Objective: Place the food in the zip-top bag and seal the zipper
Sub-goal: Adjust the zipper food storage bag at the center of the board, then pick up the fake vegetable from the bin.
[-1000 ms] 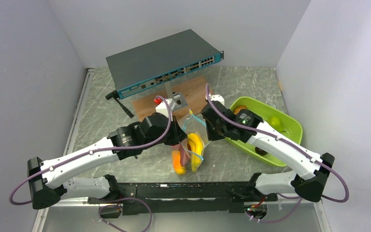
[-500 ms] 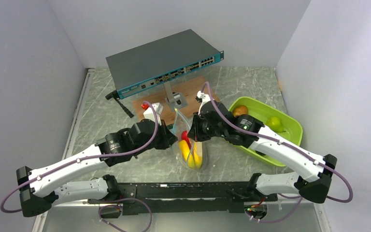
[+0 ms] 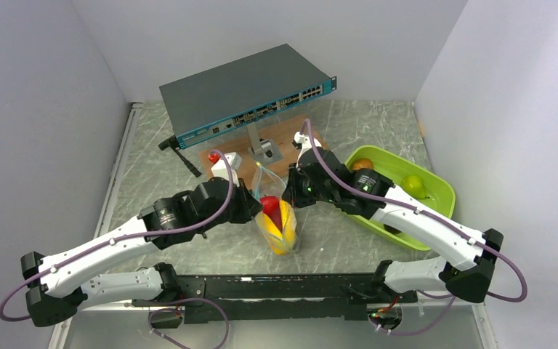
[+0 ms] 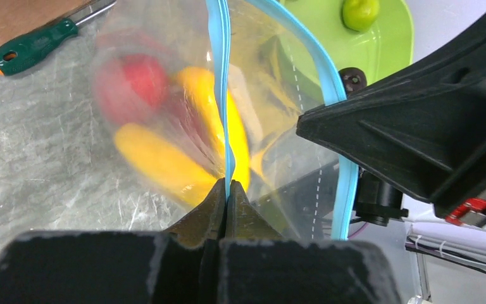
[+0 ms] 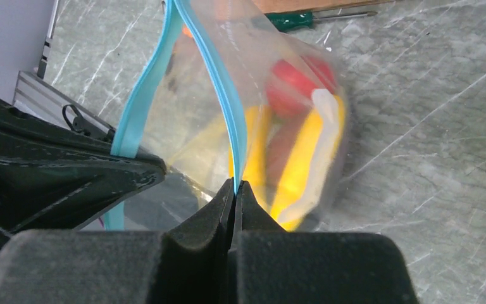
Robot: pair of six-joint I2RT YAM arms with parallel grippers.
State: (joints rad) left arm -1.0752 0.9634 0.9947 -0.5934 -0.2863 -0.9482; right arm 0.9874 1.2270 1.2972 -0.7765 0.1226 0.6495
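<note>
The clear zip-top bag (image 3: 277, 222) hangs between my two grippers above the table. A red apple (image 3: 269, 203) and a yellow banana (image 3: 285, 231) lie inside it, blurred in both wrist views. My left gripper (image 4: 226, 185) is shut on one side of the teal zipper (image 4: 219, 76). On the other side of the zipper (image 5: 225, 107), my right gripper (image 5: 235, 185) is shut too. The two strips stand apart, so the mouth is open. More food sits in the tray: a brown fruit (image 3: 362, 164) and a green pear (image 3: 413, 185).
The lime-green tray (image 3: 439, 198) stands at the right. A grey network switch (image 3: 247, 94) and a wooden board (image 3: 290, 138) with a metal bracket are at the back. A green-handled screwdriver (image 4: 31, 54) lies on the table near the bag.
The right gripper has closed on the bag's strip. Both arms have shifted left, drawing the bag upright, and the food inside has bunched together.
</note>
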